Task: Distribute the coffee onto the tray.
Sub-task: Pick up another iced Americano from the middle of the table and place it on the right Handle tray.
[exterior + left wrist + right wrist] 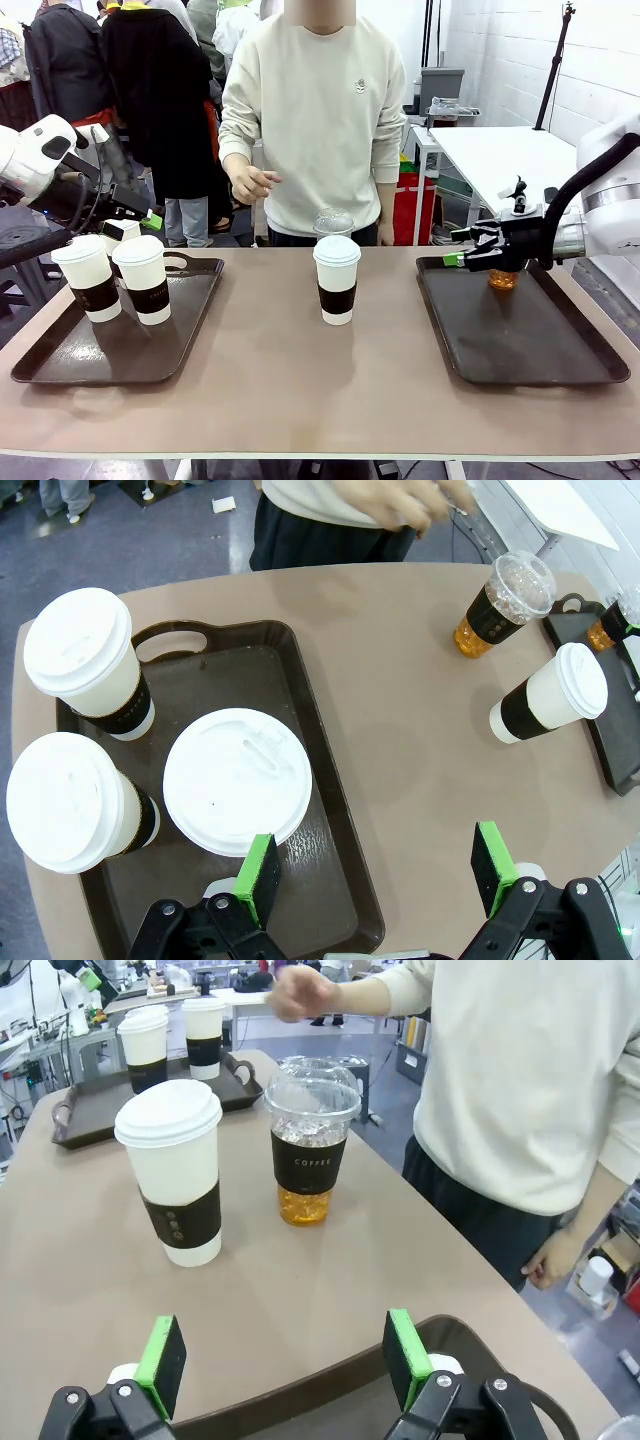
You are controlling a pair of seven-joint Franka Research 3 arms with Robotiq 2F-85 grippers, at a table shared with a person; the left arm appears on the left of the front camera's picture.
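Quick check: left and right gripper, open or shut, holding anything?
Left gripper: open, holding nothing.
Right gripper: open, holding nothing.

Four white paper cups are counted: a first cup [80, 660], a second cup [70, 805], a third cup [237, 780] and a fourth cup [555, 695]. Two clear cups of amber drink are seen (each has a dome lid): one clear cup [333, 222] and another clear cup [503, 279]. Two brown trays are counted, the left tray [60, 365] and the right tray [520, 340]. Two grippers are seen, the left gripper [375, 865] and the right gripper [285, 1355]. One person [320, 120] and one table [300, 390] are counted.
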